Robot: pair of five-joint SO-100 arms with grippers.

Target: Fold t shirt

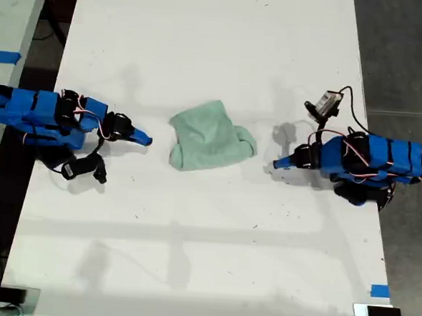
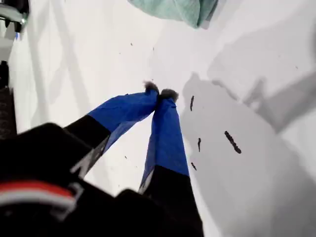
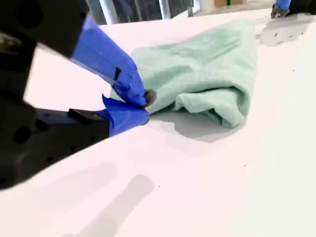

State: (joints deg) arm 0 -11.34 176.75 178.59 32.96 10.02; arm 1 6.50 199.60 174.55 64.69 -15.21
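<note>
The pale mint-green t shirt (image 1: 208,138) lies bunched in a wrinkled, partly folded heap on the middle of the white table (image 1: 190,257). My first gripper (image 1: 147,140) is shut and holds nothing, a short gap from the shirt's edge on the exterior view's left. In the first wrist view its blue fingertips (image 2: 160,94) meet above bare table, with the t shirt (image 2: 182,10) just beyond them. My second gripper (image 1: 276,163) is shut and holds nothing on the exterior view's right, close to the shirt's rolled end. The second wrist view shows it (image 3: 145,106) right beside the t shirt (image 3: 207,64), not gripping it.
A small black camera (image 1: 81,170) hangs on its cable beside the first arm, and another module (image 1: 327,102) sits behind the second arm. Blue tape (image 1: 380,290) marks the table edge at the exterior view's lower right. Dark marks (image 2: 232,142) dot the table.
</note>
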